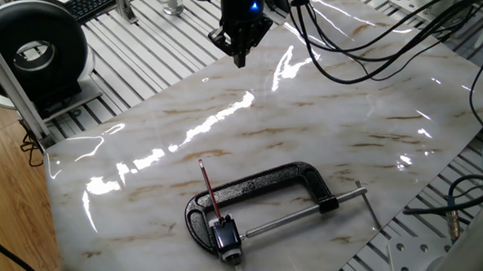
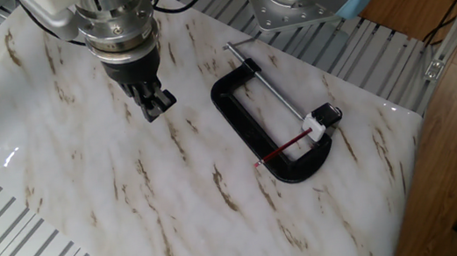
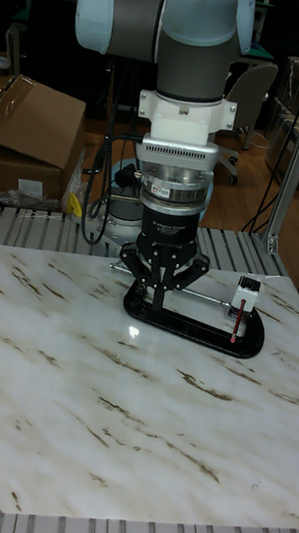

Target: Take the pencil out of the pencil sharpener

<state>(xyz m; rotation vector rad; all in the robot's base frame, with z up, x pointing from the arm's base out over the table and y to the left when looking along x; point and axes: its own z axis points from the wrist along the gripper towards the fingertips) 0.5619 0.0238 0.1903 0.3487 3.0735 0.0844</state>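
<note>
Sharpener [image 1: 225, 237] lies at the near edge of the marble table [image 1: 323, 124], against the screw end of the black clamp [image 1: 260, 186], with the pencil [image 1: 209, 191] still seated in it and slanting out across the clamp's curved end, free end raised off the table. Beyond the clamp the slab is bare up to the end effector [image 1: 240, 60], which hangs well apart from the sharpener near the far edge, pointing down, fingers narrow and together, holding nothing.
</note>
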